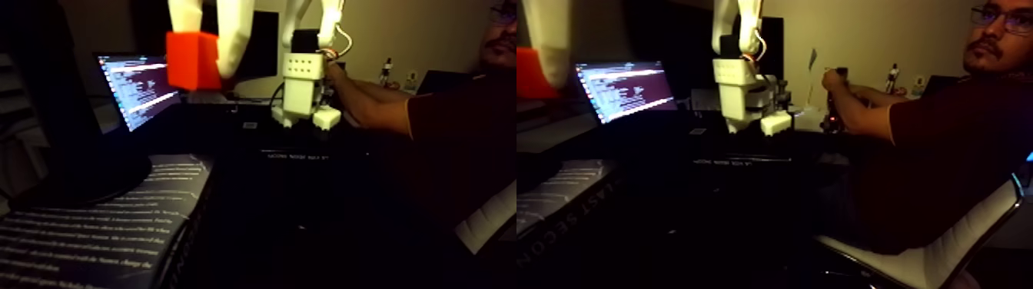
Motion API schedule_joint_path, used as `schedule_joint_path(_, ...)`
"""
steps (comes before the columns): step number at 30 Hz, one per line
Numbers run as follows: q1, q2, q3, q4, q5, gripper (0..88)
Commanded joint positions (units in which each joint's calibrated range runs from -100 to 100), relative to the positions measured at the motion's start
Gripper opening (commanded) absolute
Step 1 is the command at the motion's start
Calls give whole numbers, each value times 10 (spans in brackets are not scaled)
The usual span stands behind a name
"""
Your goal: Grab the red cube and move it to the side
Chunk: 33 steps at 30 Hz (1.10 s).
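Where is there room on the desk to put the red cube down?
The gripper holds the red cube up high. The dark desk between the open book and the person's arm looks bare, though it is too dark to be sure. It is crowded farther back, around the laptop and the arm's white base.

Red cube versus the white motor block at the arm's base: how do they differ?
The red cube is bright red-orange and plain; the white motor block is white with small holes. The red cube hangs between the gripper fingers above the desk; the white motor block sits on the desk. Both look boxy.
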<state>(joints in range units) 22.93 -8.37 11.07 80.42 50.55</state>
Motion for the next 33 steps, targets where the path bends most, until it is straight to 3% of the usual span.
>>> schedule_joint_path(1,6,39,-19,2,0,113)
schedule_joint_path(11,7,132,10,-134,-41,113)
schedule_joint_path(20,37,184,4,-191,-42,118)
schedule_joint_path(24,48,182,1,-200,-42,159)
schedule_joint_path(33,45,182,-10,-192,-47,157)
